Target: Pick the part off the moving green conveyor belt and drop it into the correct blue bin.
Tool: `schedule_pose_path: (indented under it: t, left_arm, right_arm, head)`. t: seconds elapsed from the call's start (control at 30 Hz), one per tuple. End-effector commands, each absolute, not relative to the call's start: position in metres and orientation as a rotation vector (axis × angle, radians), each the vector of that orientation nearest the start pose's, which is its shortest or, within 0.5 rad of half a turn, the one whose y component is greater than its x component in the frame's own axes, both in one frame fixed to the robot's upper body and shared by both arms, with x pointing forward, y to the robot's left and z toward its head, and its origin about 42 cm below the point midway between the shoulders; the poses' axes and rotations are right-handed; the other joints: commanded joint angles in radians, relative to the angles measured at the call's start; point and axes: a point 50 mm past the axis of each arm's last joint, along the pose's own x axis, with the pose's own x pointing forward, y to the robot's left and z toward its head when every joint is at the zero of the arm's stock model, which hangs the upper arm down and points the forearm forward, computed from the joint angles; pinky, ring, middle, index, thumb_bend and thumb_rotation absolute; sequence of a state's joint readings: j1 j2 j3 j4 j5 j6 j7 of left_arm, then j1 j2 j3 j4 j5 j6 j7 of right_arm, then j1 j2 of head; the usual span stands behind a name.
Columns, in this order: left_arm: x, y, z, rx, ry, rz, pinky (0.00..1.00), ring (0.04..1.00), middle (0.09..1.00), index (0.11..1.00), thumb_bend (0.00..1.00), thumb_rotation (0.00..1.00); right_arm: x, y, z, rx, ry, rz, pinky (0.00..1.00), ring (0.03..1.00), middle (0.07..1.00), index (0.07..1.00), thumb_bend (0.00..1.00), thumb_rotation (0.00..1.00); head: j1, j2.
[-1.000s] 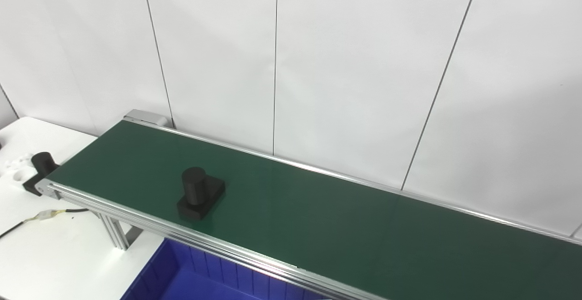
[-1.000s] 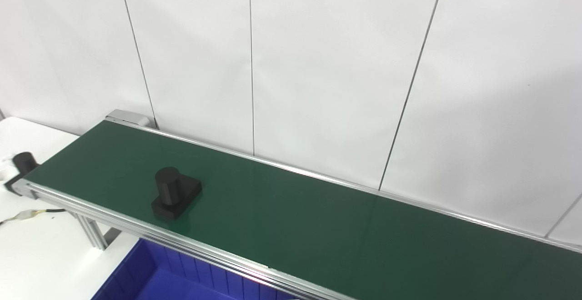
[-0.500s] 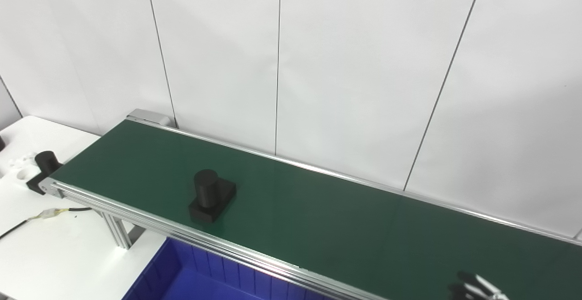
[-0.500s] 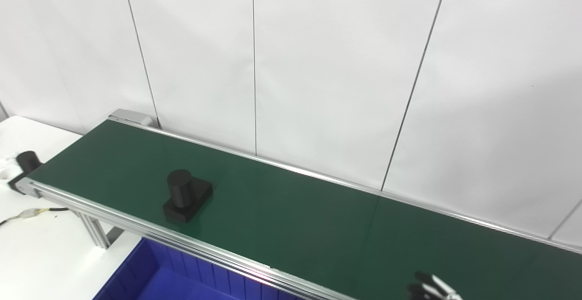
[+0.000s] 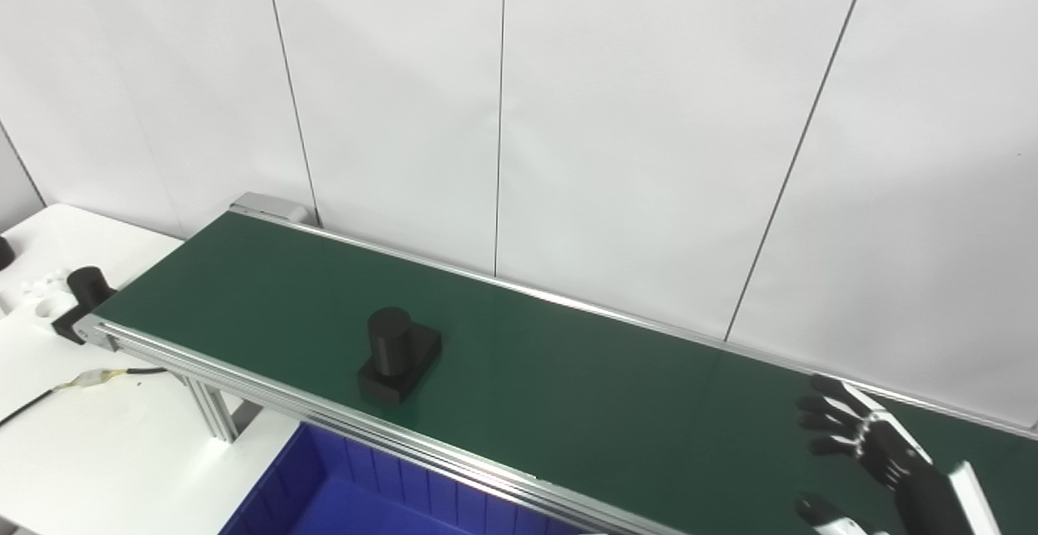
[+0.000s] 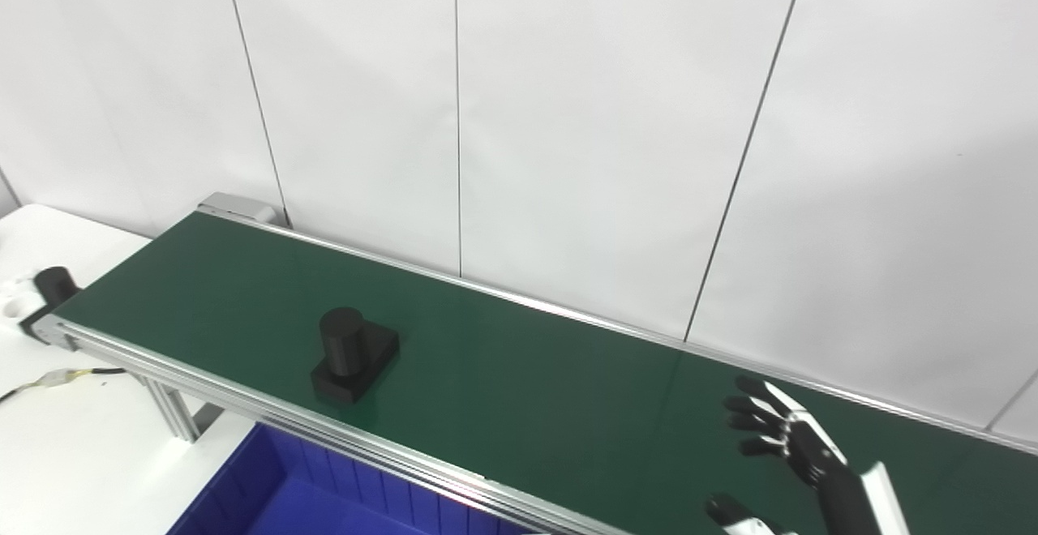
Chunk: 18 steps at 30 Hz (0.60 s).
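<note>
Field notes, head cameras. Green conveyor belt [image 5: 568, 373] runs from upper left to lower right, against a white panelled wall [image 5: 649, 113]. Aluminium rails edge both long sides of the belt.

The part [image 5: 399, 354]: black, a short upright cylinder on a flat rectangular base. It sits on the belt, toward the belt's left end, closer to the near rail than the far one. Nothing touches it.

My right hand [image 5: 872, 446]: black fingers with white backing, raised over the belt's right stretch, well apart from the part. Fingers [image 6: 750, 405] spread and pointing left along the belt, thumb [image 6: 724, 509] low and separate. Holding nothing. Wrist runs off the bottom edge.

My left hand: out of sight in both views.

Blue bin [image 5: 340, 494]: directly below the belt's near rail, beneath and slightly left of the part. Only its far and left inner walls and part of the floor show; ribbed inside. What I can see of it holds nothing.

White tabletop [image 5: 105, 446] lies off the belt's left end. A second black piece [image 5: 83, 296] with the same cylinder shape stands there, just beside the belt's end corner. A cable [image 5: 81, 379] with a pale connector lies on the tabletop, near the belt's support leg [image 5: 212, 413].
</note>
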State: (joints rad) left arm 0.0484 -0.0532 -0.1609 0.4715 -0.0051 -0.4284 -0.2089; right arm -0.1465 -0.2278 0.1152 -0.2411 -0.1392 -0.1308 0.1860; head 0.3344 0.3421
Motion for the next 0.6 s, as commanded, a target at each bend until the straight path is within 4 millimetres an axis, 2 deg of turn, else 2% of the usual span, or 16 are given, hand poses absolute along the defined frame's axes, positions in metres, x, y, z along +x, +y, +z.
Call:
schedule_pose_path:
  t: [0.0, 0.07, 0.3, 0.57]
  left_arm:
    - [0.240, 0.134, 0.001, -0.071, 0.008, -0.362, 0.74, 0.770, 0.794, 0.800, 1.00, 0.23]
    - [0.240, 0.135, 0.001, -0.073, 0.008, -0.362, 0.75, 0.775, 0.797, 0.800, 1.00, 0.22]
    - [0.240, 0.139, 0.002, -0.083, 0.005, -0.359, 0.75, 0.771, 0.796, 0.800, 1.00, 0.21]
    - [0.239, 0.144, 0.002, -0.075, 0.001, -0.356, 0.71, 0.755, 0.796, 0.802, 1.00, 0.20]
  right_arm:
    - [0.320, -0.209, 0.217, -0.408, -0.492, 0.352, 0.65, 0.756, 0.786, 0.853, 0.68, 0.54]
    - [0.327, -0.204, 0.217, -0.423, -0.490, 0.361, 0.66, 0.765, 0.792, 0.860, 0.69, 0.54]
    - [0.355, -0.187, 0.217, -0.433, -0.489, 0.395, 0.75, 0.816, 0.825, 0.885, 0.65, 0.44]
    - [0.386, -0.169, 0.208, -0.454, -0.464, 0.418, 0.77, 0.832, 0.842, 0.890, 0.64, 0.42]
  head:
    - [-0.004, 0.002]
    - [-0.007, 0.002]
    - [-0.019, 0.008]
    - [-0.031, 0.013]
